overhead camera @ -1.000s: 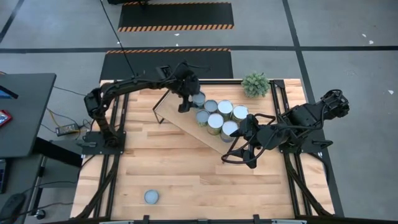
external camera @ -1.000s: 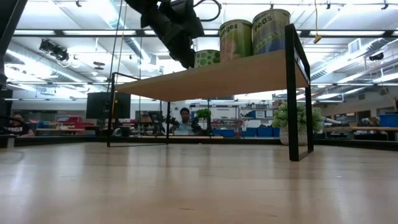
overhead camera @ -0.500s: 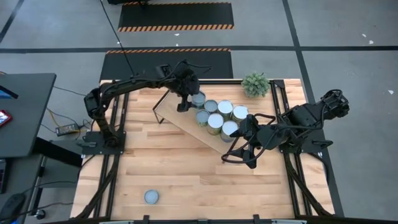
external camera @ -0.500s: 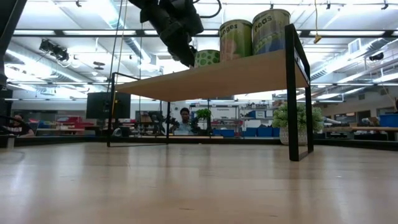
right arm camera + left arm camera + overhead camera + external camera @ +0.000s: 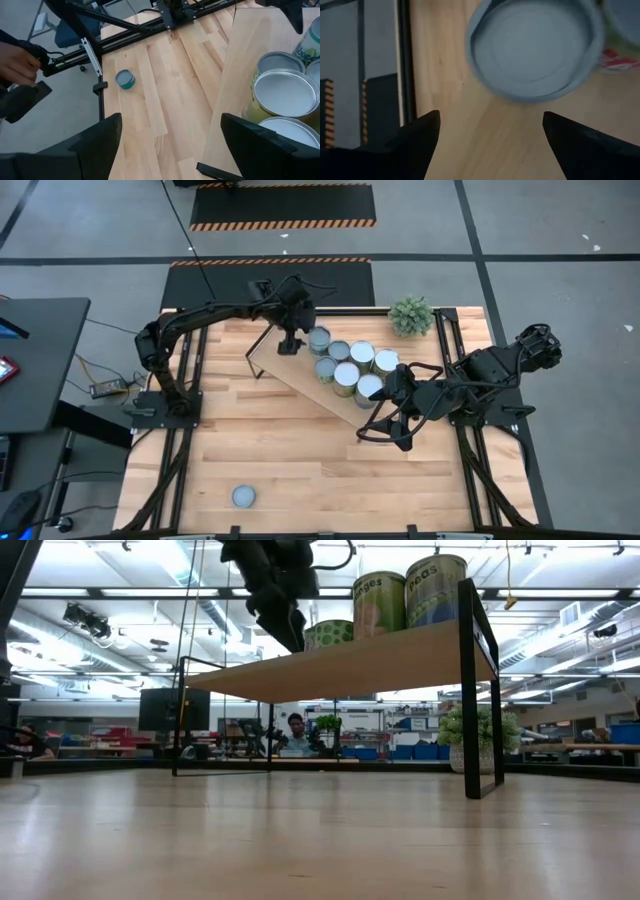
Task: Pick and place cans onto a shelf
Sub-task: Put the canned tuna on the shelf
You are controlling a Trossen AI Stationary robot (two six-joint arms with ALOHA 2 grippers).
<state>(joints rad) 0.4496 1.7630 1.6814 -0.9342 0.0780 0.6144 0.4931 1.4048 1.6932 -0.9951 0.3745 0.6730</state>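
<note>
The shelf (image 5: 300,375) is a light wood board on a black frame, standing on the table's far half. Several cans stand on it. The nearest to my left gripper is a pale blue-topped can (image 5: 319,340), which fills the left wrist view (image 5: 535,45). My left gripper (image 5: 290,342) is open and empty above the shelf's far left part, just left of that can; it also shows in the low view (image 5: 292,635). One more blue-topped can (image 5: 243,497) stands upright on the table near the front edge. My right gripper (image 5: 395,435) waits open and empty right of the shelf.
A small potted plant (image 5: 410,315) stands at the table's far right. The shelf's black legs (image 5: 468,690) reach down to the table. In the right wrist view a person's hand (image 5: 17,62) shows beyond the table's left edge. Bare tabletop (image 5: 330,470) lies near the front.
My left gripper has moved only slightly left beside the pale blue-topped can, staying above the shelf. The can stays upright on the shelf where it was.
</note>
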